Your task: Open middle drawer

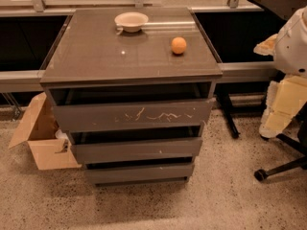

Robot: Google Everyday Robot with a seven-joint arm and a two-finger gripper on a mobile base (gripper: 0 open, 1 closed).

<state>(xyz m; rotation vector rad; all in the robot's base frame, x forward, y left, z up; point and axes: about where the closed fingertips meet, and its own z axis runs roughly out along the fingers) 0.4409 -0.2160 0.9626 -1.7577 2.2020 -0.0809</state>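
A dark grey-brown three-drawer cabinet (96,56) with a glossy flat top fills the middle of the camera view, standing on speckled floor. Its tallest front, the top drawer (132,115) with white scratch marks, sits just under the top. The middle drawer (136,149), a flat handle-less grey-brown front with one tiny white speck, lies directly below it and above the narrowest plain bottom drawer (139,172). The middle front looks closed or nearly so, with a dark gap along its upper edge.

At the right edge hangs the robot's white and cream arm (292,42), and its cream-coloured gripper (278,114) is well apart from the cabinet, about level with the top drawer; it is fully open. An open brown cardboard box (41,143) stands at the cabinet's left, a black wheeled chair base (283,166) at the lower right. A white bowl (131,20) and an orange ball-like fruit (179,45) rest on top.

The step in hand appears to be the approach. The next move probably calls for bringing the gripper left and lower to the middle front's upper edge, since there is no handle to hook.
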